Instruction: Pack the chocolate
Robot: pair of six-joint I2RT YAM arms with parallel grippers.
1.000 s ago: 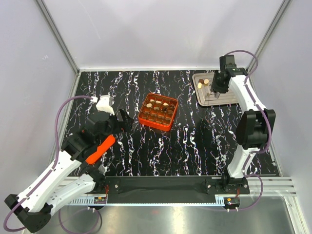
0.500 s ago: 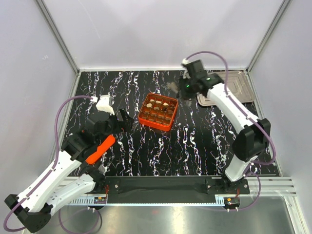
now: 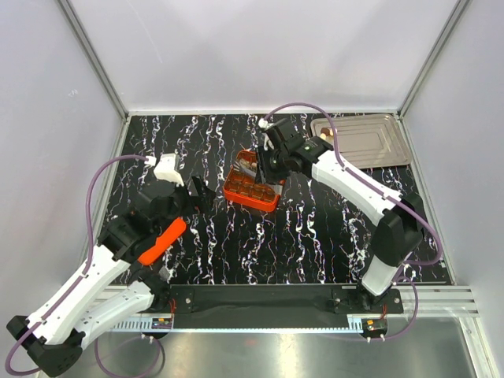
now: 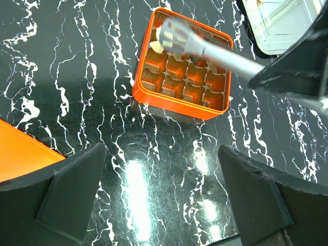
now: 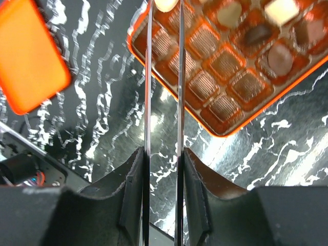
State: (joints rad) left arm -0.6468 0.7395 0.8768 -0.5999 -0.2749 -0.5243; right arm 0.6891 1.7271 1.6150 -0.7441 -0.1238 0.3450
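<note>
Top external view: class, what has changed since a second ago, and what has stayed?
The right gripper swung left from the silver tray to above the orange grid box, jaws closed on tweezers that hold a cream chocolate. The left gripper stayed put, jaws open; box and tray did not move.

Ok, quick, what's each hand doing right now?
Left hand: open, empty.
Right hand: closed on tweezers, a cream chocolate at their tips.

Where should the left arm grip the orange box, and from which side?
Probably the near wall of the orange box, from above, one finger outside: that rim is thin, upright, faces the left end effector, and lies clear of the metal tongs.
</note>
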